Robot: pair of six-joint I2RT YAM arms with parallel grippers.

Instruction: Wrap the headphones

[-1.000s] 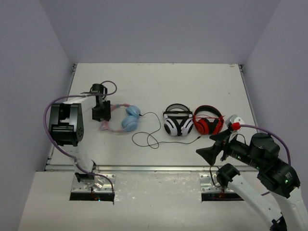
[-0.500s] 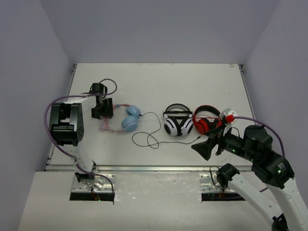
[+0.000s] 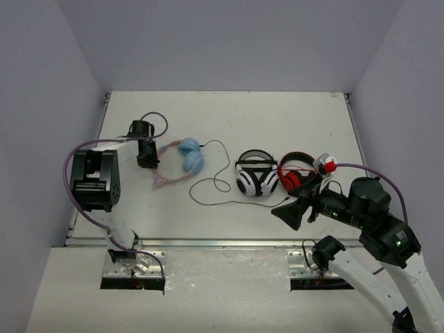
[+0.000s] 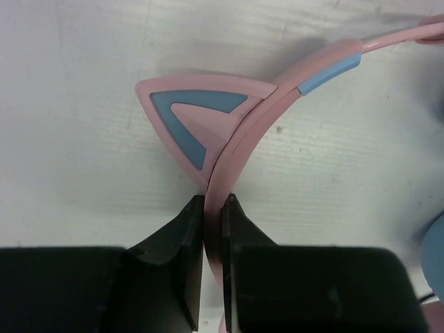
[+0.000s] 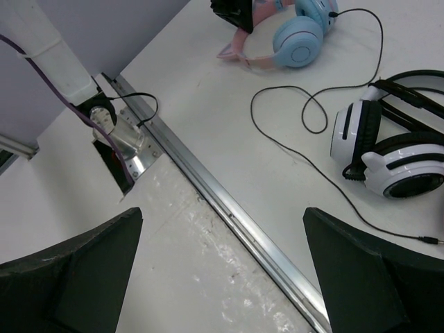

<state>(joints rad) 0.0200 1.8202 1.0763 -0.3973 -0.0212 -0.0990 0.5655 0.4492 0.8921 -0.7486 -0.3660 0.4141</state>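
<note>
Headphones (image 3: 182, 158), left of the white-and-black pair (image 3: 255, 177) on the tabletop (image 3: 277, 118), clamped at the headband (image 4: 250, 132) by the left tool (image 4: 214, 229); holding stage, apparently; next the right tool (image 3: 291, 214), fingers apart and empty, on the near side of that pair, should likely take the loose cable (image 3: 215, 182)

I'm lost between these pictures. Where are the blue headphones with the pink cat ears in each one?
Top external: the headphones lie left of the table's middle.
Left wrist: only their pink headband and one cat ear show, filling the centre.
Right wrist: they are at the top edge, near the middle.
Shared landmark: the left arm's jaws, shut on the pink headband, show in all three.
</note>
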